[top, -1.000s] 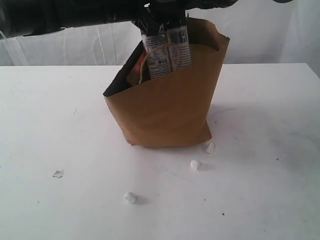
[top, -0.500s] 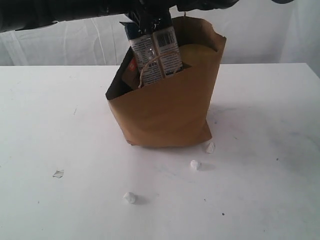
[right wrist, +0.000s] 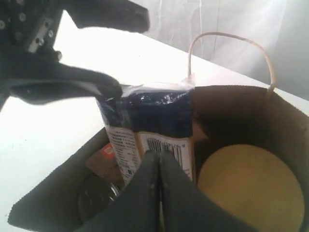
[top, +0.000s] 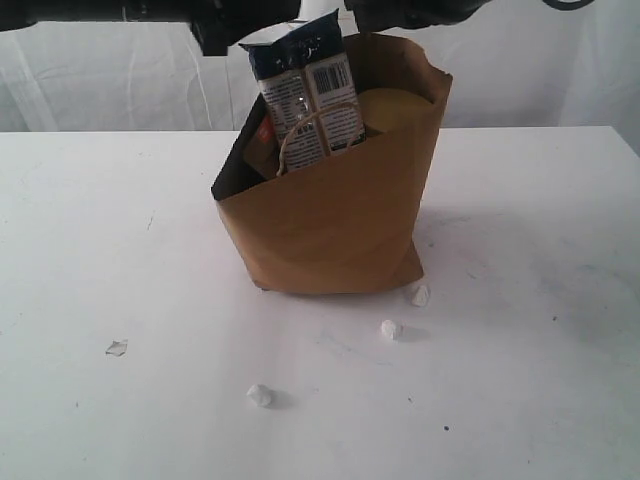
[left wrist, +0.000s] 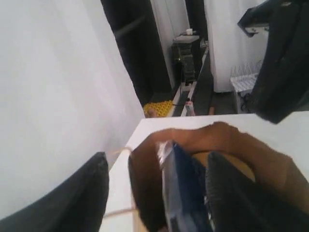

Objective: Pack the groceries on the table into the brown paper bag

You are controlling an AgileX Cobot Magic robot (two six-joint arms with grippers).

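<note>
The brown paper bag stands mid-table, its mouth open. The long blue-white packet leans upright in it, its top sticking out above the rim. Beside the packet are the gold lid of the clear jar, the dark pull-tab jar and the brown pouch. My left gripper hangs open just above the packet's top, one finger well clear of it. My right gripper is shut and empty, hovering over the bag mouth in front of the packet's barcode.
Three small white crumpled scraps and a clear shard lie on the white table in front of the bag. A twisted cord handle arches above the bag's far rim. A white curtain hangs behind.
The left gripper has moved to the left. The packet tipped slightly left and now stands in the bag by itself.
</note>
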